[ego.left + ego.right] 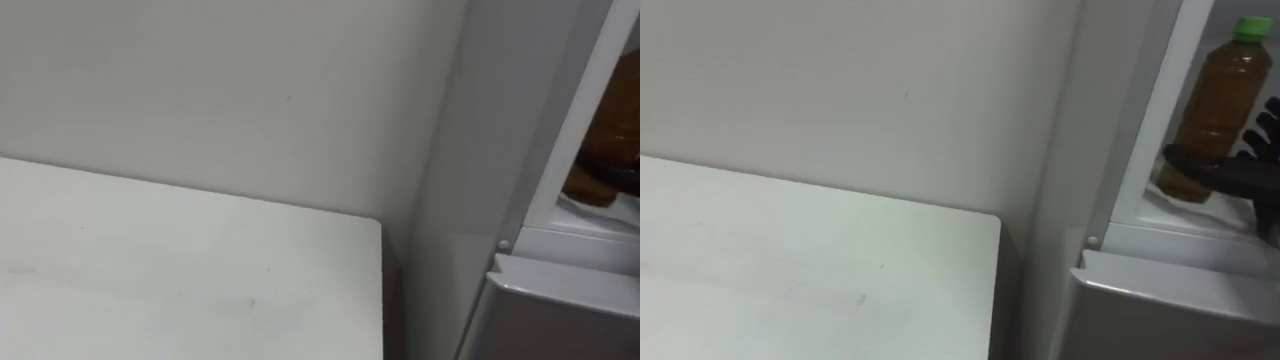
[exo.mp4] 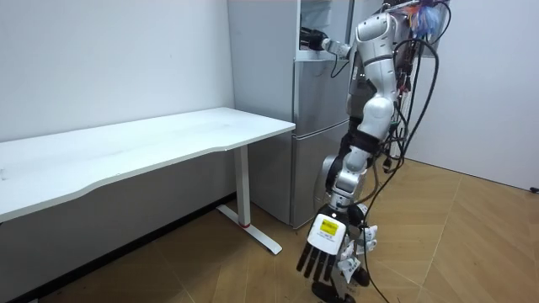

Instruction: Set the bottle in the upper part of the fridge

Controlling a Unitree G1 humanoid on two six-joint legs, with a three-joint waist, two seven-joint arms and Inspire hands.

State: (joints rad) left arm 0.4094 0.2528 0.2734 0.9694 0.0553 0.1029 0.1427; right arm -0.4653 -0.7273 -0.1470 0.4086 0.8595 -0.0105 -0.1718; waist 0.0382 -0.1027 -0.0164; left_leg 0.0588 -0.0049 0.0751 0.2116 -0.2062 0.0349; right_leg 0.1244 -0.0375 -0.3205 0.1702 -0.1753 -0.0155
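A bottle (image 1: 1217,105) of brown liquid with a green cap stands upright inside the upper fridge compartment (image 1: 1200,225), its base on the white shelf near the front edge. My right hand (image 1: 1206,168) comes in from the right and is curled round the bottle's lower half, thumb across the front. Part of the bottle (image 1: 606,140) also shows past the fridge frame in the left eye view. In the room view I stand in front of the grey fridge (image 2: 316,135) with the right hand (image 2: 313,39) reaching into it. My left hand (image 2: 324,251) hangs low at my side, fingers straight.
A white table (image 1: 790,270) stands against the wall on my left, its right edge close to the fridge's side. The shut lower fridge door (image 1: 1170,300) sits just below the open compartment. Wooden floor lies behind me.
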